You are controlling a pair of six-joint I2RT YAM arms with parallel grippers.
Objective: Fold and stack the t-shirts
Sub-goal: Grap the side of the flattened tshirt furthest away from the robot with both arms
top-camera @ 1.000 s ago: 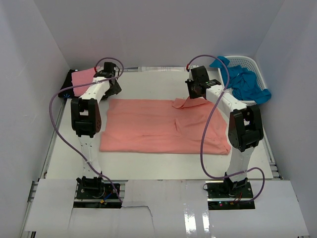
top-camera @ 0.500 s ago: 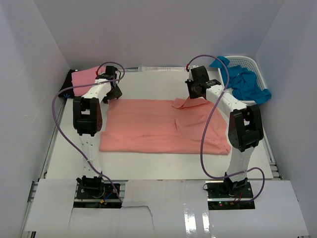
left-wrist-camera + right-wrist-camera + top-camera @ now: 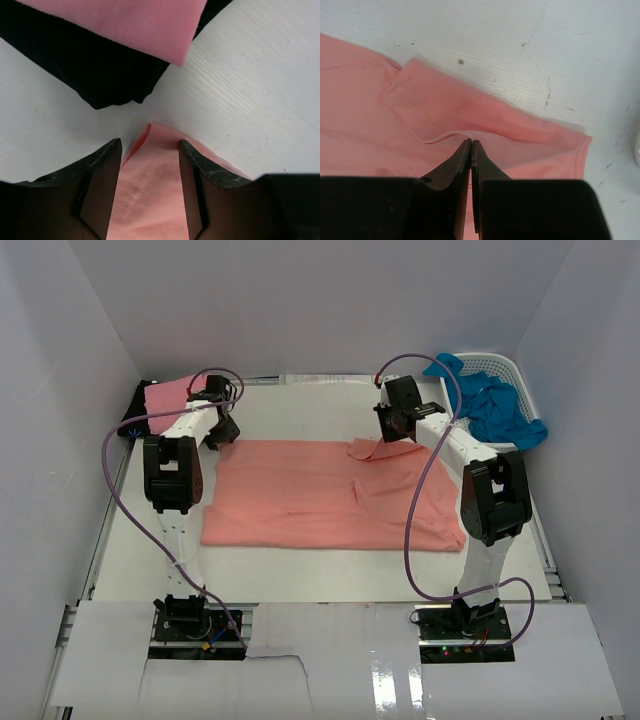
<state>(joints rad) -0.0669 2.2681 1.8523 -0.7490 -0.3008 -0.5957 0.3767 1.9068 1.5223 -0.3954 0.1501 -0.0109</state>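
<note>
Left hand (image 3: 222, 430) was released, its two dark fingers standing apart on either side of the far left corner of the salmon-coral t-shirt (image 3: 320, 500). In the left wrist view that corner (image 3: 150, 190) lay flat on the white surface (image 3: 300, 405) between the fingers of the left hand (image 3: 150, 145), with bare surface showing past it.

Right hand (image 3: 392, 430) was clenched on the same shirt at its far edge, about 1 o'clock from the shirt's middle. The right wrist view showed the fingers of the right hand (image 3: 471, 142) pressed together, pinching a raised ridge of the cloth (image 3: 360, 100). A sleeve-like flap was folded over just beyond them.

From above, the salmon-coral shirt was spread wide across the middle of the surface. It was mostly smooth, with a crease running down near its centre and a small flap lifted at the right hand.

At 10 o'clock, in the far left corner, a folded lighter pink t-shirt (image 3: 168, 395) lay on top of a black t-shirt (image 3: 133, 423). Close up, the pink one (image 3: 130, 20) covered part of the black one (image 3: 100, 70).

At 2 o'clock a white lattice basket (image 3: 505, 362) held crumpled bright blue t-shirts (image 3: 495, 405), which spilled over its rim.
</note>
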